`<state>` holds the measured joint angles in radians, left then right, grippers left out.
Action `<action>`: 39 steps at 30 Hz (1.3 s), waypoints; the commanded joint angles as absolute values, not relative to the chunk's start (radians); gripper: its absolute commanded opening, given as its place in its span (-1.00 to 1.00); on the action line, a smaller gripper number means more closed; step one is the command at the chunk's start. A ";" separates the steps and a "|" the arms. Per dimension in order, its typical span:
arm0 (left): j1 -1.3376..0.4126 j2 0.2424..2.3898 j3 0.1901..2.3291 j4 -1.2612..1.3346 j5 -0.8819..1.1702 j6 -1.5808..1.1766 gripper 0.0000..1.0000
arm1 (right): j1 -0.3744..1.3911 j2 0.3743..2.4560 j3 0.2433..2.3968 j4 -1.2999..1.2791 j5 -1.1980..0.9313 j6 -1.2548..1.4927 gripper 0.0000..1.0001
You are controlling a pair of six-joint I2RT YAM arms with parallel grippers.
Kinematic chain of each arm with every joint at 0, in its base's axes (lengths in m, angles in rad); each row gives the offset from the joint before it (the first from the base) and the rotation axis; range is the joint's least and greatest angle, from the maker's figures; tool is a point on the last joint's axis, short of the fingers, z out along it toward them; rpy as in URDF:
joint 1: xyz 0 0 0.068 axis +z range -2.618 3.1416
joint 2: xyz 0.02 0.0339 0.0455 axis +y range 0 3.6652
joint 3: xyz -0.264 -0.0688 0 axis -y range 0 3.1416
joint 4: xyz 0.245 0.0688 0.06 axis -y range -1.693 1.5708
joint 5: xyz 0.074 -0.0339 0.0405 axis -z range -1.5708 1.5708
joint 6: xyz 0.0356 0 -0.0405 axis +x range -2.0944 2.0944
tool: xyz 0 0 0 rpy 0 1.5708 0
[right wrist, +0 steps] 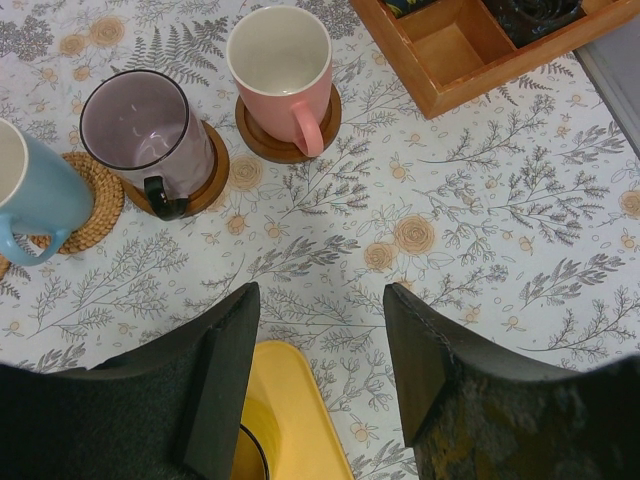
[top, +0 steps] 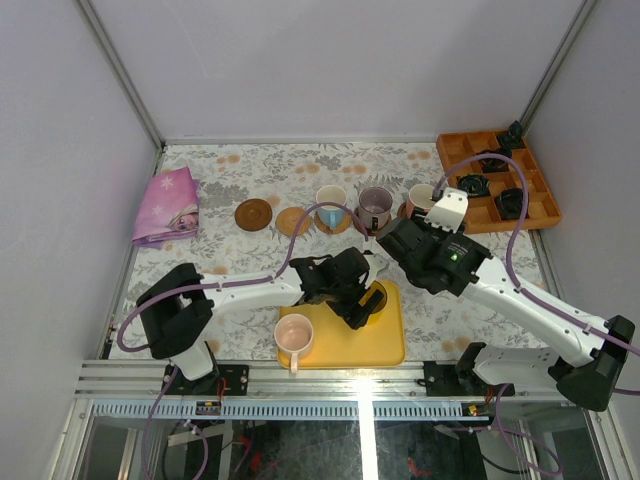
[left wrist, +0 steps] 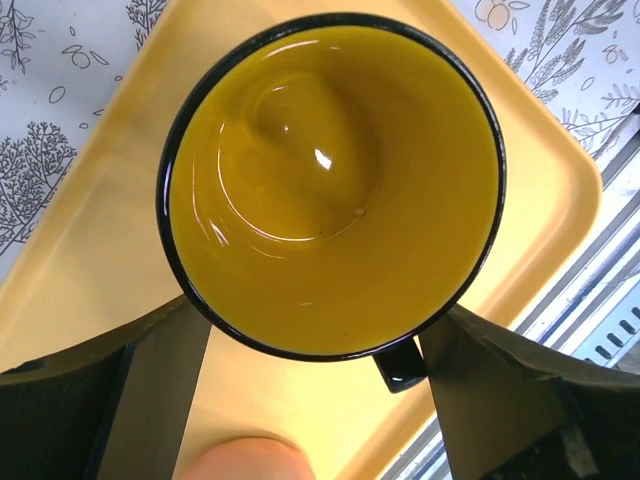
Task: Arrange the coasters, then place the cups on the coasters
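A yellow cup (left wrist: 330,180) with a dark rim stands on the yellow tray (top: 385,345). My left gripper (top: 362,300) is closing on it, with a finger (left wrist: 160,390) at each side and the handle by the right one. A pink cup (top: 293,334) stands on the tray's left part. At the back, a blue cup (right wrist: 30,190), a purple cup (right wrist: 140,125) and a cream-pink cup (right wrist: 280,55) each stand on a coaster. A dark coaster (top: 254,213) and a tan coaster (top: 291,222) lie bare. My right gripper (right wrist: 320,300) hangs open over the tablecloth.
An orange compartment box (top: 497,180) with small black objects sits at the back right. A pink cloth (top: 168,205) lies at the back left. The right arm reaches across just behind the tray's far edge.
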<state>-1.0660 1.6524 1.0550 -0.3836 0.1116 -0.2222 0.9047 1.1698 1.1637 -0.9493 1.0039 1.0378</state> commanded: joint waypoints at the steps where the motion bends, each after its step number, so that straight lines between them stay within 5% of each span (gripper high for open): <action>1: -1.068 1.669 1.047 -0.403 0.096 -0.173 0.57 | 0.891 1.151 1.156 -0.927 1.020 1.049 0.19; 22: -1.068 1.674 1.064 -0.425 0.119 -0.103 0.09 | 0.888 1.250 1.194 -0.857 0.959 0.990 0.18; 35: -1.065 1.692 1.084 -0.421 0.113 -0.067 -1.00 | 0.887 1.257 1.200 -0.848 0.970 0.985 0.17; 39: -1.057 1.656 1.081 -0.409 0.076 -0.070 -1.00 | 0.888 1.263 1.204 -0.845 0.974 0.983 0.17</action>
<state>-1.0649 1.6772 1.0645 -0.4202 0.1104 -0.0845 0.8955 1.2583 1.1603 -0.8612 0.9421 0.9852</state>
